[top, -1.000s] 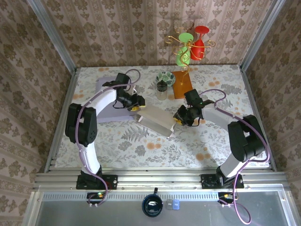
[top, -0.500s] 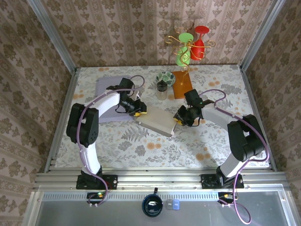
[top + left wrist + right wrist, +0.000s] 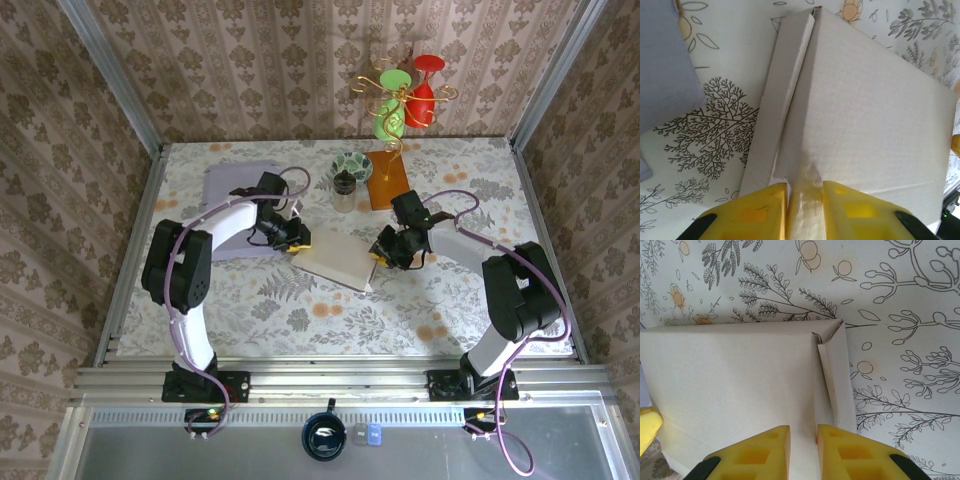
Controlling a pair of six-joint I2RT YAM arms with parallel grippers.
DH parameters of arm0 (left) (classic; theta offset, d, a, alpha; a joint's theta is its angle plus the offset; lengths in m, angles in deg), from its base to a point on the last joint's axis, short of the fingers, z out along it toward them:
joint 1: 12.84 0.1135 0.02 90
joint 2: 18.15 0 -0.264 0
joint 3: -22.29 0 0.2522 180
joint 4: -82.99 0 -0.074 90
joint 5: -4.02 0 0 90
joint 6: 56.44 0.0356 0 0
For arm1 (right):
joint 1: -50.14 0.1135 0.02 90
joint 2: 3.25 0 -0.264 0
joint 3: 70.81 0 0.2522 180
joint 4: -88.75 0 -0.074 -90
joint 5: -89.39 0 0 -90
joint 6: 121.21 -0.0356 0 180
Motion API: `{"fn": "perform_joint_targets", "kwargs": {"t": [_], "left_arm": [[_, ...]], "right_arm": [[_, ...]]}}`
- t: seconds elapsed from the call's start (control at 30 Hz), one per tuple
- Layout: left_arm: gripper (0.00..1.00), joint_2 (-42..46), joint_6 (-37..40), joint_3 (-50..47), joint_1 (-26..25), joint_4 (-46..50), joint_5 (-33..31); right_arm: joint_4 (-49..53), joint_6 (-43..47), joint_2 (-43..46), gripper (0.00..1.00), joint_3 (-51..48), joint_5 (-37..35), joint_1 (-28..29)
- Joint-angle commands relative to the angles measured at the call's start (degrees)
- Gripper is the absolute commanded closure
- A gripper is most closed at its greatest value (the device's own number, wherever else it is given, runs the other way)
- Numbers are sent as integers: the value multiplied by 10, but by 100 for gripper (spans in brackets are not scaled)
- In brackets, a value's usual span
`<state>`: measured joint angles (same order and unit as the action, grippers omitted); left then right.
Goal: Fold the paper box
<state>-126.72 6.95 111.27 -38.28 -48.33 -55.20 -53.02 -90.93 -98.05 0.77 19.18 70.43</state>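
Observation:
The paper box [image 3: 335, 257] is a pale cardboard piece lying in the middle of the flowered table [image 3: 300, 310]. My left gripper [image 3: 297, 243] is at its left end. In the left wrist view the yellow fingers [image 3: 760, 210] of that gripper [image 3: 805, 187] pinch a creased flap of the box [image 3: 865, 115], with a long side flap [image 3: 782, 100] folded up beside it. My right gripper [image 3: 378, 255] is at the box's right end. In the right wrist view that gripper [image 3: 803, 432] is shut on a folded wall of the box [image 3: 740, 375], next to a narrow corner flap [image 3: 837, 375].
A grey-purple pad [image 3: 240, 195] lies left of the box, partly under the left arm. Behind the box stand a small jar [image 3: 343, 190], a patterned bowl [image 3: 352, 166] and an orange block [image 3: 387, 180]. A gold stand with green and red glasses [image 3: 405, 100] is at the back.
The left gripper moved down onto the box's left end and closed on its flap. The box shifted slightly toward the right. The right gripper kept its hold and place.

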Motion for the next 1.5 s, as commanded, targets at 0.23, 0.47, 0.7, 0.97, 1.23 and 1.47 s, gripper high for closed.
{"fn": "perform_joint_targets", "kwargs": {"t": [0.23,0.47,0.7,0.97,1.23,1.47], "left_arm": [[71,34,27,-13,-3,23,-46],[69,35,25,-8,-3,27,-46],[70,28,22,-7,-23,25,-45],[67,31,22,-5,-24,31,-58],[64,37,23,3,-24,39,-62],[54,58,22,3,-18,44,-69]], "right_arm": [[38,37,10,75,22,-21,3],[23,48,50,50,-17,-7,11],[-2,36,43,44,-45,3,41],[7,53,23,46,-55,-10,46],[21,69,13,49,-61,-25,46],[25,74,5,54,-61,-29,46]]}}
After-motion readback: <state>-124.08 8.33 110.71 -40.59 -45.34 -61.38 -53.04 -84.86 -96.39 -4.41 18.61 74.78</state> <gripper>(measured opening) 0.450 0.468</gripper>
